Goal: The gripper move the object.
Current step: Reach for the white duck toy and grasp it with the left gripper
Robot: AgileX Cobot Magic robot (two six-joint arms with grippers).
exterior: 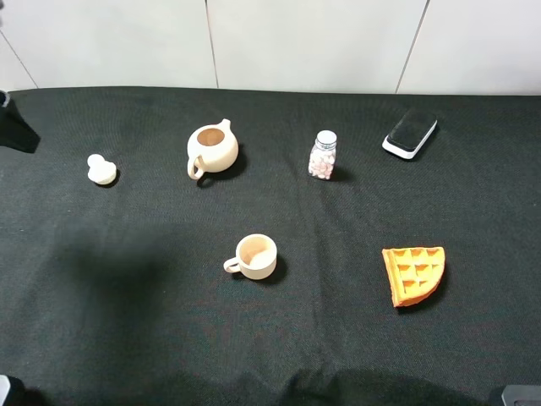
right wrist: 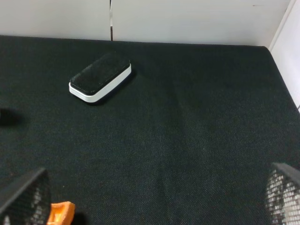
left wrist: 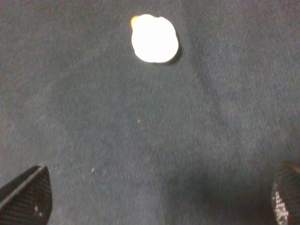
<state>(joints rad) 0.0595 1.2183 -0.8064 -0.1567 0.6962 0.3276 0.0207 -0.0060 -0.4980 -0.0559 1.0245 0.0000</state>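
The object (exterior: 101, 169), a small white toy duck with an orange beak, lies on the black cloth at the left of the table, apart from everything else. In the left wrist view the object (left wrist: 154, 38) shows as a bright white lump well ahead of my left gripper (left wrist: 157, 201). That gripper is open, its dark fingertips (left wrist: 26, 197) far apart with only cloth between them. My right gripper (right wrist: 154, 201) is also open and holds nothing. A dark fingertip of my left gripper shows at the left edge of the high view.
A lidless cream teapot (exterior: 211, 148) stands right of the object, with a cream cup (exterior: 254, 256) nearer the front. A small jar (exterior: 322, 156), a black-and-white eraser (exterior: 411, 133) and an orange waffle piece (exterior: 414, 274) lie on the right side. A dark shape (exterior: 13, 127) sits at the left edge.
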